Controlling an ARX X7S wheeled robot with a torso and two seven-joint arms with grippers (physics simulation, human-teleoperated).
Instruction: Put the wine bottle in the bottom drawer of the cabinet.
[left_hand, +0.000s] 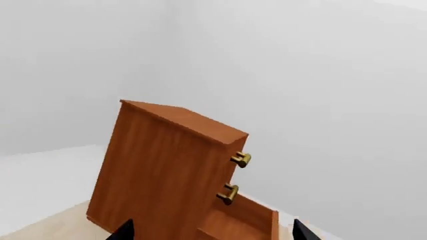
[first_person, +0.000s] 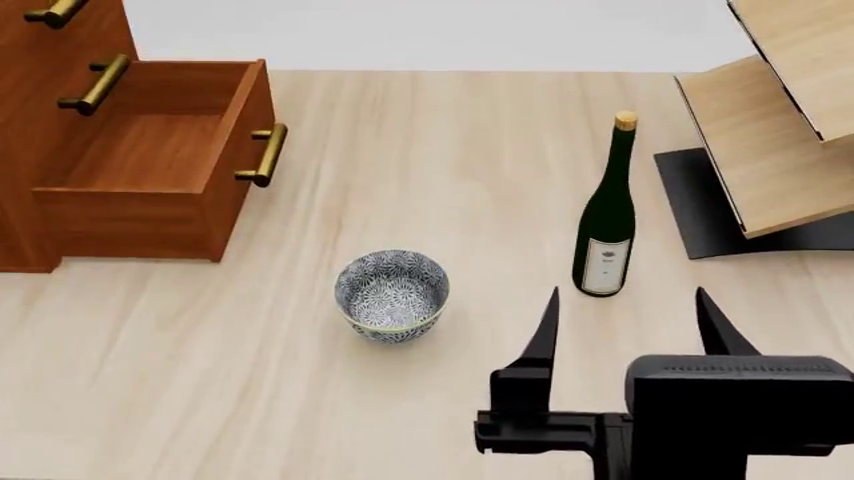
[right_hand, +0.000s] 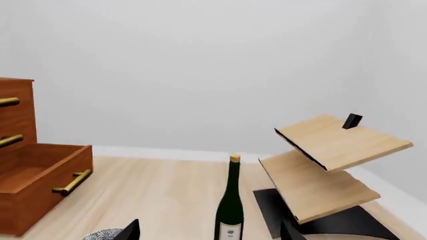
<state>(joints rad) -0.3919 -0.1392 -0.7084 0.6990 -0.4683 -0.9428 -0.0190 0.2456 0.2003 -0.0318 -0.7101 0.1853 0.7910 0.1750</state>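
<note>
Surface: pale wood-grain floor (first_person: 441, 150) under plain white walls.
Cabinet (first_person: 40, 130): reddish-brown, at my far left in the head view, with brass bar handles on its drawer fronts.
Drawer (first_person: 147, 170): the lowest box stands pulled out, its flat floor bare, its brass handle (first_person: 264, 154) facing the open floor.
Bottle (first_person: 607, 215): dark green glass, upright on the floor, tan cork top, well apart from the drawer and just beside the rack's black base.
Label (first_person: 605, 262): white rectangle low on the bottle; it carries small dark marks, too small for me to read.
Bowl (first_person: 391, 295): blue-and-white patterned, upright, between the drawer and the bottle, nearer to me.
Rack (first_person: 781, 130): pale wood slats tilted on a black base, at my far right.
Right gripper (first_person: 625, 325): my two black fingers stand wide apart, holding nothing, just short of the bottle's base and touching nothing.
Left gripper (left_hand: 210, 232): only two dark fingertips show at the wrist view's edge, spread apart, facing the cabinet's side.
</note>
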